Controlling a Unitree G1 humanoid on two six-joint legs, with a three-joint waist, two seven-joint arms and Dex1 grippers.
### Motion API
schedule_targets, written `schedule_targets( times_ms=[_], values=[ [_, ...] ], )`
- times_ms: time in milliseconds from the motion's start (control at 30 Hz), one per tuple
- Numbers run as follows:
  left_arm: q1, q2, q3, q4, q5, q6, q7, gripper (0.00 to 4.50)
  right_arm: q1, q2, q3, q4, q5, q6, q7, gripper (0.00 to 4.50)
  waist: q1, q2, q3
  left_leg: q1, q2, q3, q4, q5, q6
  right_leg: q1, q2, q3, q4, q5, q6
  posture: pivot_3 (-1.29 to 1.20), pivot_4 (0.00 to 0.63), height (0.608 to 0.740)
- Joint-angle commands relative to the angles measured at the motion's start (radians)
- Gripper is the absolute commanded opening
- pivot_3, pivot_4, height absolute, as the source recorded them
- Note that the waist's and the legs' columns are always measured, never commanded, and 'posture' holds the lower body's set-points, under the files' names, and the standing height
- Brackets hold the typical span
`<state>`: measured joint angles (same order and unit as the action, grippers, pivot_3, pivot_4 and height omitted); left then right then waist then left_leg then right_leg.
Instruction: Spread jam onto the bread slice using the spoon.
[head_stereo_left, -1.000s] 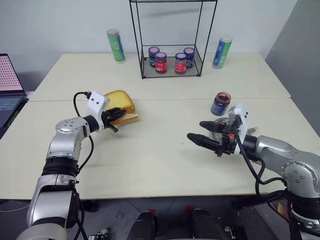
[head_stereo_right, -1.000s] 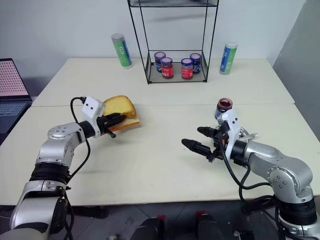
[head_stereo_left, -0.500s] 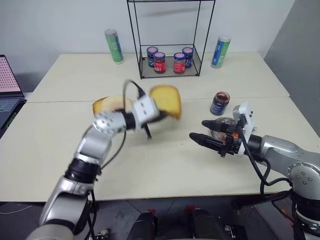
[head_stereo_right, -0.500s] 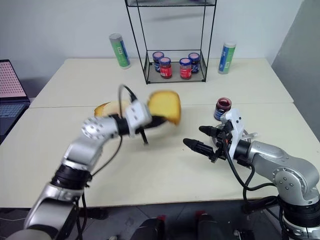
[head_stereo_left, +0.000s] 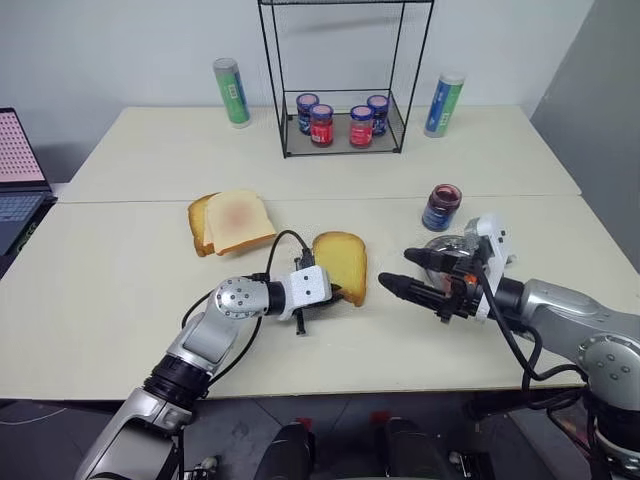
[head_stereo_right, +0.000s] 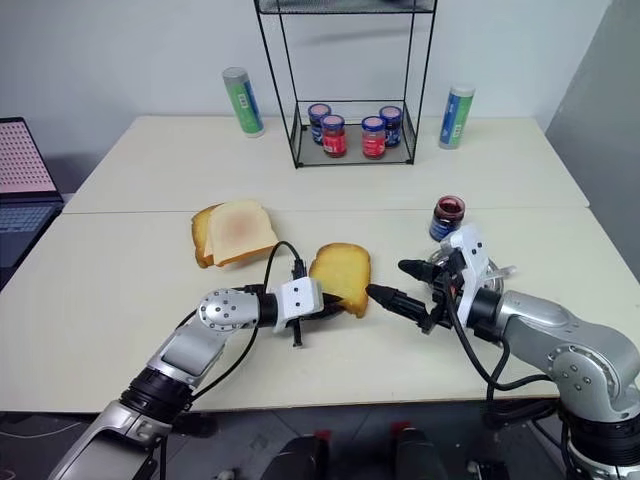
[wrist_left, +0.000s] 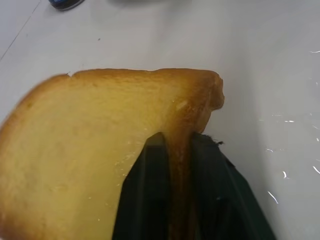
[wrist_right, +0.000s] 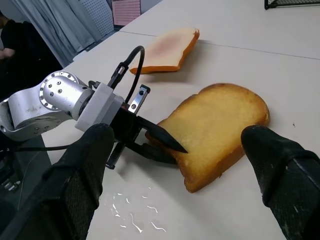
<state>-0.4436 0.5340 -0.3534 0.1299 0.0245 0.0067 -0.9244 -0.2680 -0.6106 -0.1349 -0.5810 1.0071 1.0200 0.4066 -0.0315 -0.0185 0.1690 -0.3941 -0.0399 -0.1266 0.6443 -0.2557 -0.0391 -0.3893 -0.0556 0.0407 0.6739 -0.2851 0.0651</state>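
Note:
The golden bread slice (head_stereo_left: 342, 265) lies flat on the table's middle, just left of my right gripper. My left gripper (head_stereo_left: 322, 298) is shut on the slice's near crust; the left wrist view shows the crust (wrist_left: 177, 125) pinched between the two black fingers. My right gripper (head_stereo_left: 397, 271) hovers open and empty, pointing at the slice. The jam jar (head_stereo_left: 441, 206), dark red inside, stands lidless behind it. A round steel dish (head_stereo_left: 441, 243) is partly hidden behind the right fingers. A thin silver handle (head_stereo_right: 502, 268), likely the spoon, sticks out past the right wrist.
A pale slice lies on top of a golden one at the left. A black wire rack (head_stereo_left: 398, 70) at the back holds several small jars (head_stereo_left: 341, 120). Two tall cans (head_stereo_left: 232, 92) (head_stereo_left: 443, 104) flank it. A laptop (head_stereo_left: 15, 170) sits at the left edge.
My left arm carried the bread slice from the stack at the left, rightward and down, onto the table in front of the right gripper. The right arm has not moved.

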Motion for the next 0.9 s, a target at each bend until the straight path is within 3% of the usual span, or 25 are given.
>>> schedule_targets(
  times_ms=[33,267,500,700,767,900],
  values=[
    [-0.012,0.01,0.06,-0.008,-0.044,0.064,-0.014,1.51,0.007,-0.009,-0.016,-0.016,0.007,-0.009,-0.002,4.5,0.0,0.0,0.0,0.0,0.0,0.0,0.0,0.0,0.0,0.0,0.0,0.0,0.0,0.0,0.0,0.0,0.15,0.74],
    [0.026,0.109,0.106,-0.102,-0.084,0.117,-0.084,2.92,0.067,-0.036,-0.086,-0.024,0.032,-0.002,-0.019,4.5,-0.001,0.0,0.0,0.0,0.0,0.0,0.0,0.0,0.0,0.0,0.0,0.0,0.0,0.0,0.0,0.0,0.15,0.74],
    [0.049,0.19,0.181,-0.275,-0.192,0.245,-0.149,4.42,0.235,-0.045,-0.286,-0.034,0.107,0.0,-0.113,4.5,0.007,0.0,0.0,-0.001,0.001,-0.001,0.0,0.0,0.0,0.0,-0.001,0.0,-0.001,0.0,0.0,0.0,0.15,0.74],
    [-0.004,0.134,0.294,-0.451,-0.464,0.522,-0.123,4.5,0.29,0.067,-0.502,0.102,0.256,-0.052,-0.356,4.5,0.004,0.0,0.0,-0.001,0.001,0.0,0.0,0.0,0.0,0.0,-0.001,0.0,0.0,0.0,0.0,0.0,0.15,0.74],
    [-0.027,0.113,0.289,-0.471,-0.498,0.565,-0.11,4.5,0.272,0.1,-0.533,0.165,0.296,-0.07,-0.421,4.5,0.003,0.0,0.0,0.0,0.001,0.0,0.0,0.0,0.0,0.001,0.0,0.0,0.0,0.0,0.0,0.0,0.15,0.74],
    [-0.105,0.007,0.236,-0.44,-0.497,0.579,-0.046,4.5,0.227,0.117,-0.536,0.345,0.296,-0.086,-0.415,4.5,0.003,0.0,0.0,0.001,0.0,0.005,0.0,0.0,0.0,0.001,0.0,0.001,0.0,0.0,0.0,0.0,0.15,0.74]
  ],
)
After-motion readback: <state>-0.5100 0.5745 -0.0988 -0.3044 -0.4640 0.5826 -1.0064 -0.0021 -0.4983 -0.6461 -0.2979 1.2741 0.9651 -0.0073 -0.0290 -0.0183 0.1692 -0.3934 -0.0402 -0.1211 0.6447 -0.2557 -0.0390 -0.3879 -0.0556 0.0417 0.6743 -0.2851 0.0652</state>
